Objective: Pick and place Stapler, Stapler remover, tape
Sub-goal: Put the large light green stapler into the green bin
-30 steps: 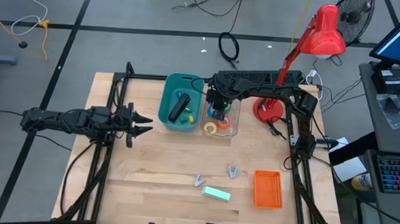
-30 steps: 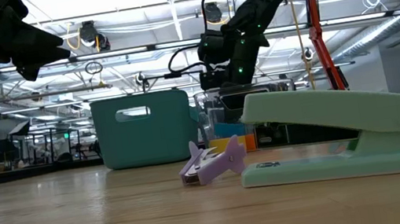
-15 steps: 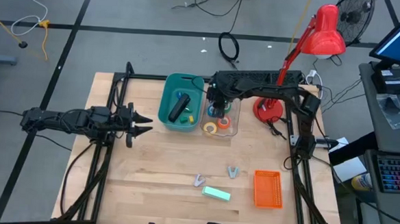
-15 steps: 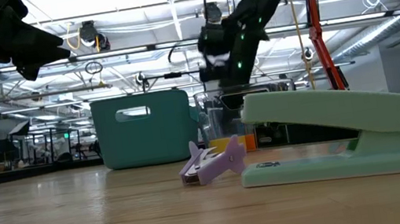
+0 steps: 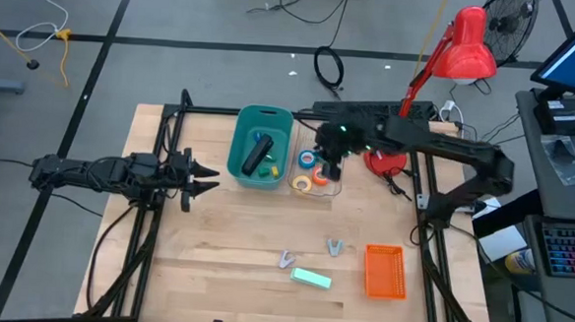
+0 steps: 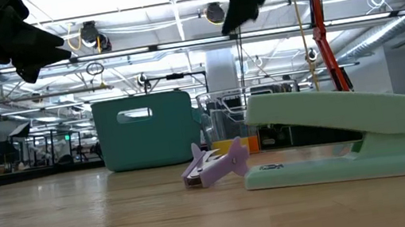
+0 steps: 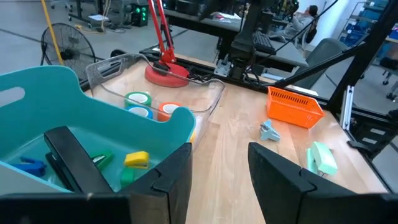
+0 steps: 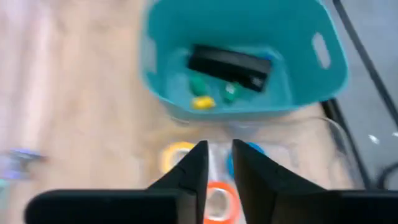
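2 containers adjoin: teal bin (image 5: pixel 259 160) holds black stapler (image 5: pixel 257 157); clear tray (image 5: pixel 318 173) holds tape rolls (image 5: pixel 310 171). Right gripper (image 8: pixel 216 163) above tray, fingers narrowly parted, empty. Left gripper (image 7: pixel 217 168) parted, empty.

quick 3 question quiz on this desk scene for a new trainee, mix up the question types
1. True or false: the black stapler lies inside the teal bin.
2. Which container holds the tape rolls? A. the orange basket B. the clear tray C. the teal bin
3. Fill in: the right gripper hangs above the ____, while the left gripper waits to the left of the bin.

Key: 1 true; 2 B; 3 clear tray
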{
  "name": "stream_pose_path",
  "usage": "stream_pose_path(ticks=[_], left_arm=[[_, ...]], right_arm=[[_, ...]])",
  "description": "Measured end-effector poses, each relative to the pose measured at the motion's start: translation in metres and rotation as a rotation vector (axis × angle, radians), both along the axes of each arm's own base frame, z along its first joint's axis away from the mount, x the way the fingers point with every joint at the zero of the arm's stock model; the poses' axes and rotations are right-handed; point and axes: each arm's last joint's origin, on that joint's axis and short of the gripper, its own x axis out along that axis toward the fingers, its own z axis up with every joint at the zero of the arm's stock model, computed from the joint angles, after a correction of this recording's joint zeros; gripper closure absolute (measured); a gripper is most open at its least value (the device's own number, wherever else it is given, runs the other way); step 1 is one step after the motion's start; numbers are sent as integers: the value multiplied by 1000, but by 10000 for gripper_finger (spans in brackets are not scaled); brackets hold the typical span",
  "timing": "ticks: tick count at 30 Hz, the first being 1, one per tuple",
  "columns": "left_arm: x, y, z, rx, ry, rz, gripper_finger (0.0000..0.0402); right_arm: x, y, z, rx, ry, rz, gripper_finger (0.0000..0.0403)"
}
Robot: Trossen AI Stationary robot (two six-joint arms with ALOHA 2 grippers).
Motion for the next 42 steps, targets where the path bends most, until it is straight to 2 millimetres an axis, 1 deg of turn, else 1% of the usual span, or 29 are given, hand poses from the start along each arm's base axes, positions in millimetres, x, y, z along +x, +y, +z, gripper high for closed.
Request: stream_pose_path(ticks=[3, 5, 6, 11, 14, 18, 23, 26, 28, 31, 35, 38, 42], left_arm=[[0, 0, 0, 1, 0, 0, 245], [0, 0, 0, 0, 0, 0, 245], [0, 0, 0, 0, 0, 0, 245], [0, 0, 0, 0, 0, 0, 245], [0, 0, 0, 0, 0, 1, 245], [0, 1, 1, 2, -13, 33, 245], [0, 1, 3, -63, -39, 45, 245], [0, 1, 3, -103, -43, 48, 245], [0, 1, 3, -129, -46, 42, 245], [0, 0, 3, -148, -49, 41, 245], [0, 0, 3, -158, -53, 42, 245], [0, 0, 3, -167, -55, 44, 245], [0, 0, 3, -201, -60, 49, 245]], right_arm=[[-10, 25, 13, 63, -26, 2, 374], [-14, 40, 16, 100, -22, 10, 394], [-15, 47, 16, 118, -7, 15, 398], [-18, 78, 11, 221, 59, 14, 399], [-18, 92, 11, 259, 62, 19, 401], [-21, 107, 12, 315, 73, 8, 402], [-29, 121, 11, 345, 110, 10, 402], [-30, 127, 5, 377, 88, 4, 402], [-30, 134, -3, 418, 72, 19, 402], [-25, 148, -19, 506, 44, 114, 402], [-26, 166, -43, 562, 43, 229, 402], [-31, 176, -65, 576, 82, 268, 402], [-37, 186, -80, 586, 98, 298, 387]])
